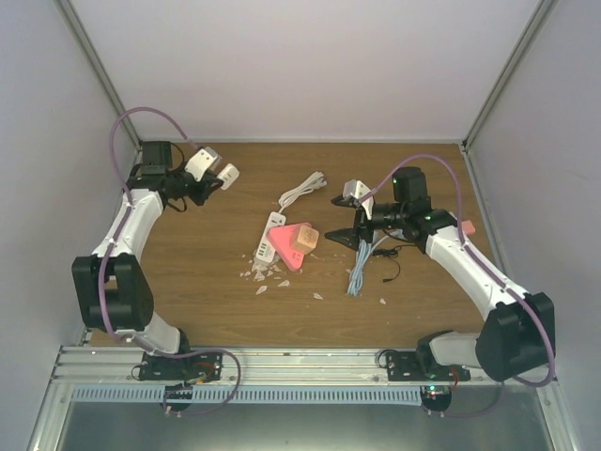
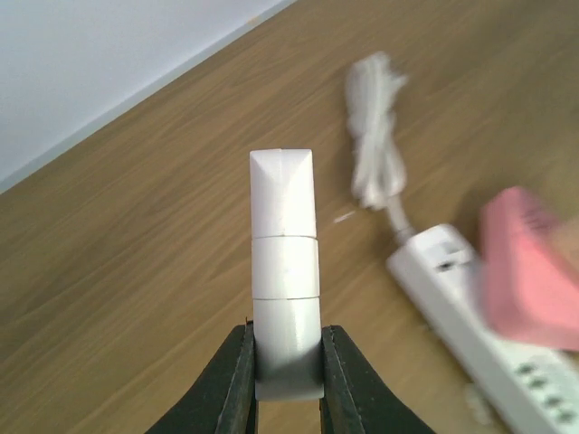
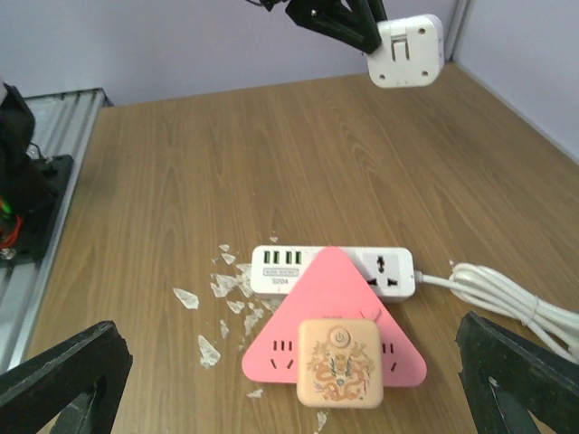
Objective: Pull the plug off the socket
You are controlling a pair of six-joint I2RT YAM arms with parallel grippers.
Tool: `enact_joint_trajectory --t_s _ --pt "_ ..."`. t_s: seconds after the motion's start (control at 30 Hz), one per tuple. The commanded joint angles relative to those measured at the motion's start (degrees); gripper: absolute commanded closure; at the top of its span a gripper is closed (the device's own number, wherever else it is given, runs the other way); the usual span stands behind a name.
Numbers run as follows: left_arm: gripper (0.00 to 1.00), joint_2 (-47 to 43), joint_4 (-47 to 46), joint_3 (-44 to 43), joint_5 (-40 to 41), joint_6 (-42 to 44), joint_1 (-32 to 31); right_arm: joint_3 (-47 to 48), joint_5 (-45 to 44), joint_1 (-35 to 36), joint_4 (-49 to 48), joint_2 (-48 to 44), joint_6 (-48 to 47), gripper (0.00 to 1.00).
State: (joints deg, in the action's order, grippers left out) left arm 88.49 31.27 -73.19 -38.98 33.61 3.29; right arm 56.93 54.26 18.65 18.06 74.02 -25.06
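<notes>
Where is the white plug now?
In the top view the white plug is at the far left of the table, pinched in the left pincer, away from the pink socket and white power strip in the middle.

Wooden table [image 1: 188, 282] — power strip [image 1: 267, 239], shards [image 1: 255, 274]

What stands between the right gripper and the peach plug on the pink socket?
Nothing visible does. The open right gripper faces the peach plug directly; the plug sits on top of the pink socket. The white strip lies beyond them, and the shards lie off to one side, outside the path.
</notes>
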Motion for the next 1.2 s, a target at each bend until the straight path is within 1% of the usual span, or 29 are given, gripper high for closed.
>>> enact_joint_trajectory --t_s 0.0,0.17,0.3,0.43,0.6,0.9,0.93,1.03,1.17 --pt "1.0 3.14 -7.91 -1.8 18.37 5.88 0.95 -1.15 -3.59 -0.26 -1.34 2.32 -2.3 0.0" --pt "1.0 6.81 -18.43 1.28 34.5 11.66 0.93 -0.84 -5.09 -0.24 -0.99 5.3 -2.45 0.0" --pt "1.0 11.61 -27.58 2.93 45.23 17.54 0.93 -0.33 -5.33 -0.25 0.03 7.67 -2.9 0.0" --pt "1.0 16.48 -33.2 3.5 50.47 21.04 0.93 -0.43 -6.72 -0.2 0.02 8.29 -3.4 0.0" --pt "1.0 21.27 -40.42 5.38 55.01 23.77 0.93 -1.3 -8.39 -0.2 0.08 8.5 -3.85 0.0" --pt "0.99 26.79 -46.31 6.86 57.87 25.27 0.97 -1.73 -9.2 0.43 -0.21 10.85 -3.85 0.0" --pt "0.98 27.08 -46.26 6.96 57.91 25.25 0.93 -1.76 -9.46 0.48 -0.27 11.02 -3.86 0.01" --pt "0.81 27.14 -42.77 6.61 55.3 23.36 0.93 -1.9 -10.2 0.87 -0.51 11.34 -3.73 0.0" --pt "0.67 26.45 -35.95 5.3 51.29 19.69 0.93 -2.34 -11.69 1.87 -1.6 11.49 -2.72 0.0"
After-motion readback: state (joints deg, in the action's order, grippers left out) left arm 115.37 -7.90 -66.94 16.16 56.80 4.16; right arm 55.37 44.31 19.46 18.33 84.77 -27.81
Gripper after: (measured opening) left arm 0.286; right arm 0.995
